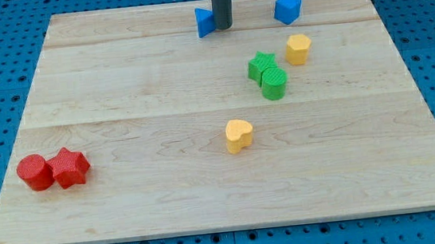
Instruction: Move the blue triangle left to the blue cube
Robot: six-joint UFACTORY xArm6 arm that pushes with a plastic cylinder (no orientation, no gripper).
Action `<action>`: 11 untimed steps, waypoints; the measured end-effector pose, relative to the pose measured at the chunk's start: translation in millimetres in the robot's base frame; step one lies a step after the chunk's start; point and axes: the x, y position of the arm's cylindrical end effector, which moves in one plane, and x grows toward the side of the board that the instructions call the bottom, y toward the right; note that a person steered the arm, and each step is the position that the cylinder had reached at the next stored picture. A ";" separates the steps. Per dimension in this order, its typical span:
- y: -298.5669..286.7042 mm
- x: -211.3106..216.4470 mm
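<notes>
Atop board (118, 83): my tip (224, 28) touching blue triangle (205, 22); blue cube (287, 8) rightward

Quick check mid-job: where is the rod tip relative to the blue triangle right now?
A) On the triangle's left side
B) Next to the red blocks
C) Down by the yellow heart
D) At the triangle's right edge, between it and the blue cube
D: my tip sits against the right edge of the blue triangle, with the blue cube farther to the view's right.
</notes>
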 end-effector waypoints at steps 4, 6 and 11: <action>-139.8 -25.2; -90.4 -34.2; 43.1 -12.7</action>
